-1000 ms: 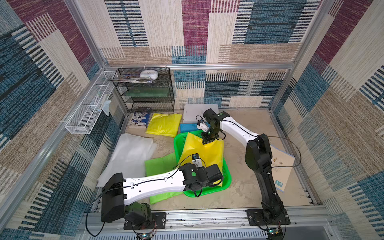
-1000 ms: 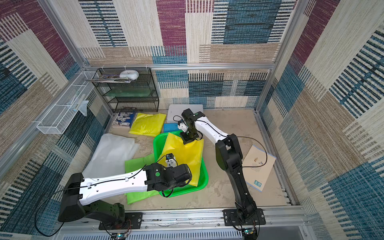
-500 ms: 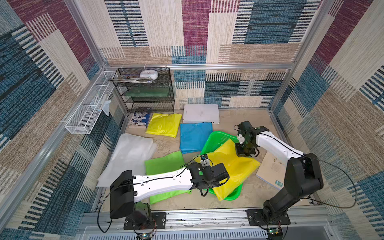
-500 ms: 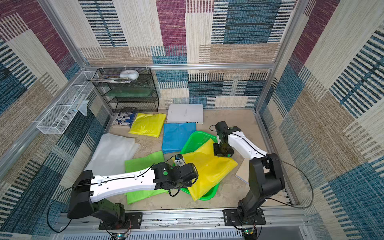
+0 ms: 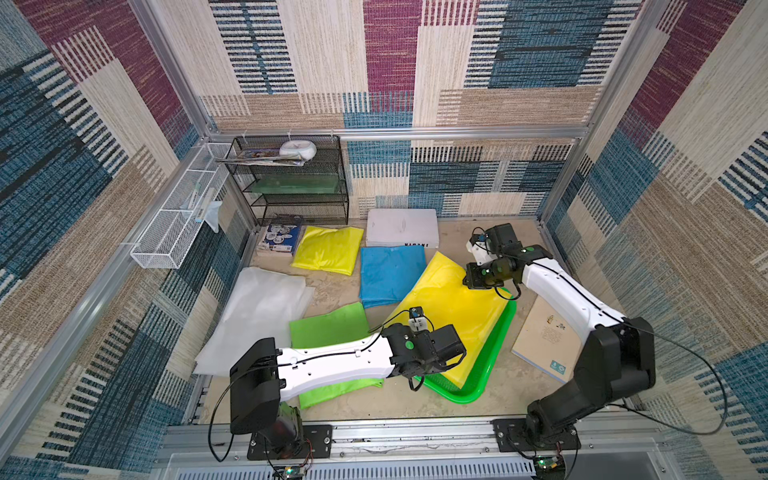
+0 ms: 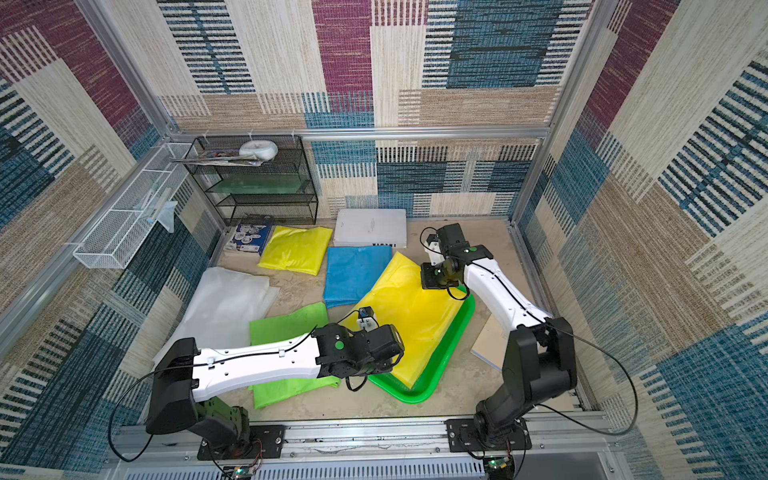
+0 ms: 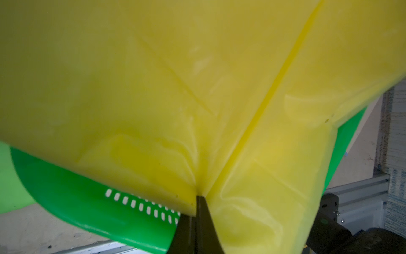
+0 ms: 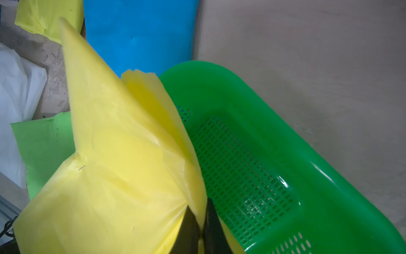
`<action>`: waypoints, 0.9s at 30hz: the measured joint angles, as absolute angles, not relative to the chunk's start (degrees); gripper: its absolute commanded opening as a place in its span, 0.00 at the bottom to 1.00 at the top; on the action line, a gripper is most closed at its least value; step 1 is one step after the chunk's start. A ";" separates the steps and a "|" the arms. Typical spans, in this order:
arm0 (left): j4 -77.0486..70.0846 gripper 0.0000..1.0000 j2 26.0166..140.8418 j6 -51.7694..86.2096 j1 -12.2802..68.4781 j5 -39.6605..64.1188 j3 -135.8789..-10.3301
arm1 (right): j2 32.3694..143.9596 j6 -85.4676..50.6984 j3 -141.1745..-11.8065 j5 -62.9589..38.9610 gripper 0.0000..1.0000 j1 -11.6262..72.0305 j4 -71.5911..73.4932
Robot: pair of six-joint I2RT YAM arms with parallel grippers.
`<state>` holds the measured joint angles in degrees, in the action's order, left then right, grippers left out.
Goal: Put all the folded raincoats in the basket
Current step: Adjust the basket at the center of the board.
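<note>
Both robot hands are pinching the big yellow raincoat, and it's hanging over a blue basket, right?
Almost. The basket is bright green, not blue; the right wrist view shows it clearly. The folded blue raincoat lies on the table beside it. The rest is right: the left gripper and the right gripper are both shut on the big yellow raincoat, held over the basket.

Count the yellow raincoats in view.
2. The held raincoat stretches over the green basket, pinched by the left pincer and right pincer. The flat raincoat lies before the black rack. More may lie hidden.
</note>
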<state>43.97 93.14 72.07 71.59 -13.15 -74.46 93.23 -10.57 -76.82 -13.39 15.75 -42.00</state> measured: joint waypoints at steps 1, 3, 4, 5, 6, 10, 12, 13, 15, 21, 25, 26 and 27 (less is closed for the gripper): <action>43.99 0.00 93.45 72.12 71.61 -13.17 -74.83 | 95.33 -10.09 -77.82 -14.13 0.00 15.77 -42.28; 44.25 0.00 94.50 72.47 71.72 -12.97 -75.68 | 98.30 -9.54 -78.43 -14.68 0.00 15.79 -42.63; 44.27 0.00 95.33 72.47 71.90 -12.56 -76.14 | 99.22 -9.30 -78.19 -14.63 0.00 15.79 -42.68; 44.27 0.00 95.96 72.42 72.07 -12.21 -76.38 | 99.59 -9.10 -77.65 -14.48 0.00 15.79 -42.54; 44.42 0.00 96.68 72.31 72.23 -11.86 -76.58 | 99.74 -8.91 -76.75 -14.09 0.00 15.79 -42.46; 45.12 0.00 99.13 71.59 72.34 -10.33 -77.34 | 99.90 -8.51 -73.43 -11.94 0.00 15.73 -41.63; 45.12 0.00 100.14 70.72 72.34 -9.72 -78.06 | 100.42 -8.51 -73.25 -10.28 0.00 15.73 -41.95; 44.82 0.00 100.55 70.11 72.34 -9.58 -78.39 | 100.79 -8.58 -73.25 -8.99 0.00 15.73 -42.19; 44.47 0.00 100.95 69.19 72.23 -9.37 -78.56 | 101.10 -9.26 -72.97 -6.70 0.00 15.51 -43.11; 44.01 0.00 100.60 65.45 69.38 -6.85 -77.28 | 96.05 -12.80 -67.31 -0.49 0.00 13.45 -45.43; 43.33 0.00 97.54 62.67 64.07 -4.78 -72.82 | 91.39 -14.98 -63.75 -0.10 0.00 12.97 -46.78; 43.13 0.00 96.84 61.91 62.76 -3.92 -72.07 | 90.30 -15.55 -63.18 -0.64 0.00 12.99 -46.72; 43.09 0.00 96.23 60.77 61.41 -3.01 -71.59 | 89.06 -16.21 -62.50 -1.37 0.00 13.02 -46.50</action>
<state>43.09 96.23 60.77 61.41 -3.01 -71.59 89.06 -16.21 -62.50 -1.37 13.02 -46.50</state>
